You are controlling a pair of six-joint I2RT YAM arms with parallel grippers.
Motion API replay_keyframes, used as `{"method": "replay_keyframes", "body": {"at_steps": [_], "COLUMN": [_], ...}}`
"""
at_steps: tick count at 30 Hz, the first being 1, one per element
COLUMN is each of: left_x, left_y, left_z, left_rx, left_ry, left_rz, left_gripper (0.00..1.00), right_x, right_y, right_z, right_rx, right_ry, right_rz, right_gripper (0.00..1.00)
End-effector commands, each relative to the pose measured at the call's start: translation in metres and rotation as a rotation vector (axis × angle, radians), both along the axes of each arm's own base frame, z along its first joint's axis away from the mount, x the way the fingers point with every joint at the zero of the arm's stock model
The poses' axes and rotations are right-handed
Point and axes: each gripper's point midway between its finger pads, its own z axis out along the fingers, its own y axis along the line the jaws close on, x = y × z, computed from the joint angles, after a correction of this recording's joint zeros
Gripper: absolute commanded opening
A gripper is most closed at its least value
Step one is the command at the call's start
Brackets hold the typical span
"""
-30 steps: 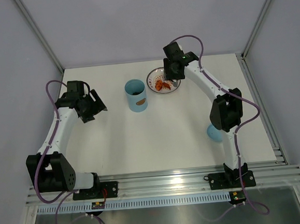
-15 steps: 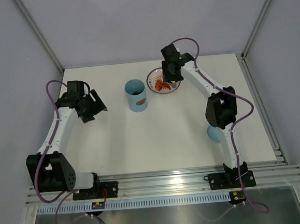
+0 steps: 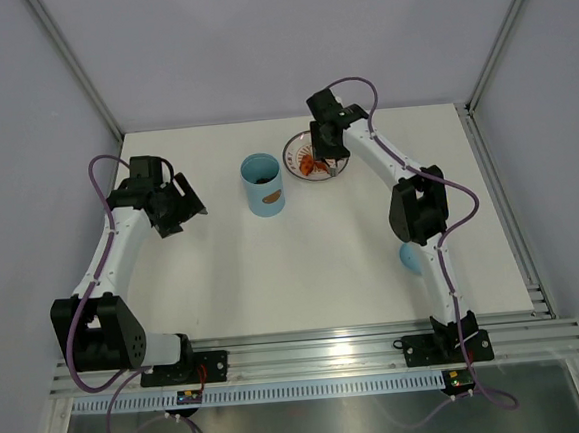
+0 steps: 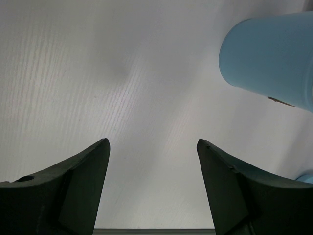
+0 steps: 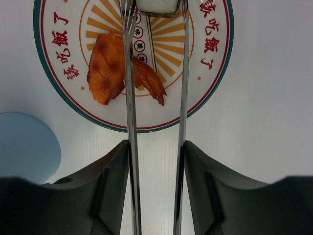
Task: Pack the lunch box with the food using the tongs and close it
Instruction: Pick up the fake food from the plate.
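Note:
My right gripper point(image 5: 156, 144) is shut on the silver tongs point(image 5: 130, 98) and hangs over the red-rimmed plate point(image 5: 215, 73). Between the tong tips at the top edge sits a white, dark-rimmed roll point(image 5: 156, 5); I cannot tell whether they pinch it. Two orange food pieces point(image 5: 105, 68) lie on the plate, the left tong arm crossing over them. The light-blue lunch box point(image 3: 264, 184) stands upright left of the plate point(image 3: 302, 147), something dark inside it. My left gripper point(image 4: 152, 142) is open and holds nothing, left of the lunch box point(image 4: 269, 58).
The round blue lid point(image 3: 409, 258) lies on the table beside the right arm, partly hidden by it. A pale blue round shape point(image 5: 27, 147) fills the lower left of the right wrist view. Grey walls close the table's back and sides.
The right arm has lowered over the plate, its elbow moving left. The left arm has not moved.

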Motion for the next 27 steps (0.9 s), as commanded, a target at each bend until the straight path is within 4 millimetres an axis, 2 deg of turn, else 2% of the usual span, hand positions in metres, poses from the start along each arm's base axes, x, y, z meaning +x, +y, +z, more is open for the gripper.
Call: {"method": "replay_keyframes", "body": {"at_steps": [1, 3, 4, 6, 7, 10, 12, 17, 19, 26, 27], "left_x": [0.009, 0.008, 0.008, 0.007, 0.007, 0.007, 0.007, 0.006, 0.006, 0.009, 0.009], "left_y": [0.005, 0.006, 0.005, 0.005, 0.005, 0.004, 0.004, 0.003, 0.003, 0.001, 0.001], "left_z": [0.009, 0.007, 0.007, 0.006, 0.006, 0.006, 0.007, 0.009, 0.009, 0.014, 0.016], "left_rx": [0.019, 0.018, 0.017, 0.016, 0.014, 0.011, 0.01, 0.005, 0.003, -0.004, -0.006], "left_ry": [-0.039, -0.036, -0.035, -0.035, -0.035, -0.038, -0.038, -0.045, -0.045, -0.059, -0.063], "left_rz": [0.002, 0.002, 0.001, 0.0, 0.001, -0.001, -0.002, -0.001, -0.003, -0.006, -0.007], "left_gripper": [0.76, 0.76, 0.76, 0.76, 0.76, 0.76, 0.76, 0.76, 0.76, 0.76, 0.76], "right_x": [0.011, 0.011, 0.012, 0.011, 0.011, 0.007, 0.004, -0.01, -0.017, -0.069, -0.081], "right_y": [-0.003, -0.003, -0.005, -0.005, -0.005, -0.002, -0.002, -0.003, -0.002, 0.012, 0.022], "right_z": [0.018, 0.02, 0.021, 0.026, 0.029, 0.043, 0.06, 0.108, 0.12, 0.176, 0.181], "right_rx": [-0.008, -0.009, -0.01, -0.003, 0.0, 0.025, 0.051, 0.11, 0.137, 0.241, 0.245], "right_ry": [-0.052, -0.063, -0.069, -0.078, -0.08, -0.095, -0.118, -0.187, -0.196, -0.251, -0.252], "right_rz": [-0.003, -0.006, -0.009, -0.01, -0.009, -0.004, -0.001, 0.008, 0.015, 0.092, 0.121], "right_gripper": [0.53, 0.49, 0.43, 0.37, 0.31, 0.23, 0.17, 0.16, 0.16, 0.14, 0.14]}}
